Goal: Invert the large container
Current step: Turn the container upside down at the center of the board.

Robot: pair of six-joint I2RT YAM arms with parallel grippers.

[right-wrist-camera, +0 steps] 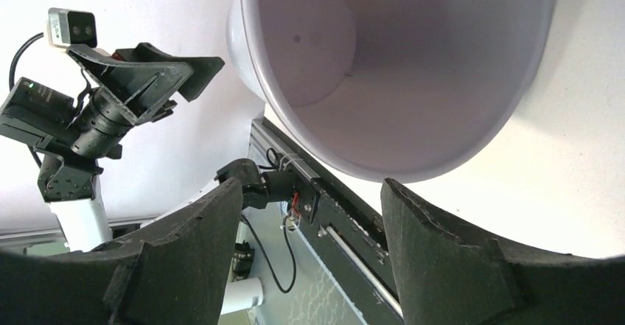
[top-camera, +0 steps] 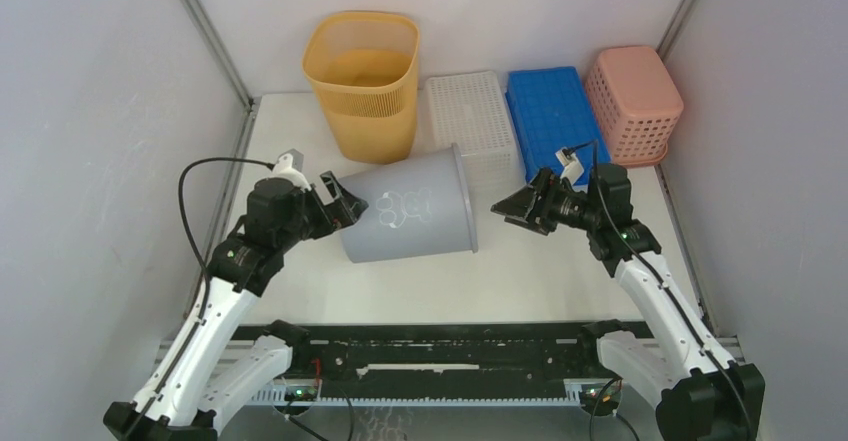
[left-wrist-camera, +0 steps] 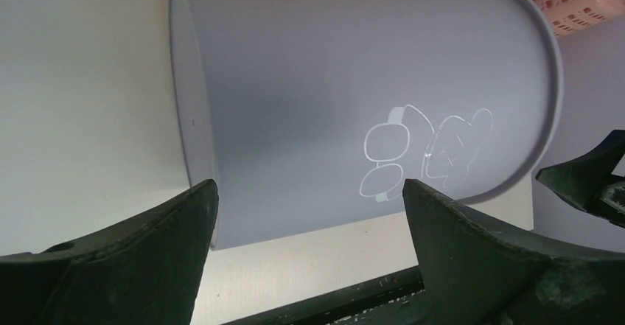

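the white desk (top-camera: 560, 271) carries a large grey wastebasket (top-camera: 410, 219) lying on its side near the middle, base toward the left edge, open mouth toward the right. along the far edge sit a yellow wastebasket (top-camera: 365, 86), a white perforated basket (top-camera: 470, 121), a blue crate (top-camera: 550, 116) and a pink basket (top-camera: 635, 101). the left gripper (top-camera: 350, 199) hangs wide open at the base end; the right gripper (top-camera: 512, 206), open too, faces the mouth, just apart from the rim.

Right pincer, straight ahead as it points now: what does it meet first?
The grey bin lying on its side. The right pincer faces its open mouth, so likely the rim first, or straight inside; depth is unclear.
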